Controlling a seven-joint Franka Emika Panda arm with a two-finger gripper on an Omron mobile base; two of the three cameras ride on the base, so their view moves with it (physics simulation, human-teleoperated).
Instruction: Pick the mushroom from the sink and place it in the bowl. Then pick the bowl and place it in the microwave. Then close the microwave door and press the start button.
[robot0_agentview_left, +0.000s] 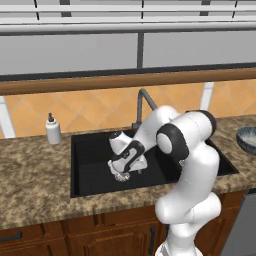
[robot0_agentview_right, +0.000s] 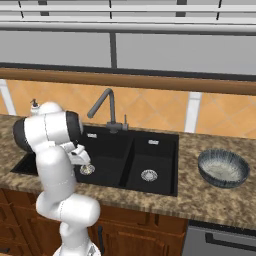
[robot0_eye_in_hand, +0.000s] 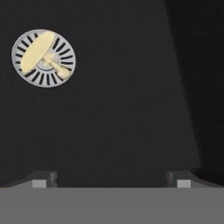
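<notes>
Mushroom (robot0_eye_in_hand: 38, 52) lies on drain ring (robot0_eye_in_hand: 43, 58); tool (robot0_eye_in_hand: 111, 179) open.

even flat rendered light, soft low-resolution edges, sink (robot0_agentview_left: 95, 170) interior dark

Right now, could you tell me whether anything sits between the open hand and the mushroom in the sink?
Nothing visible does. In the hand view, the mushroom lies on the drain ring of the sink, up and to the left of the open hand, with only bare black basin floor between them.
</notes>
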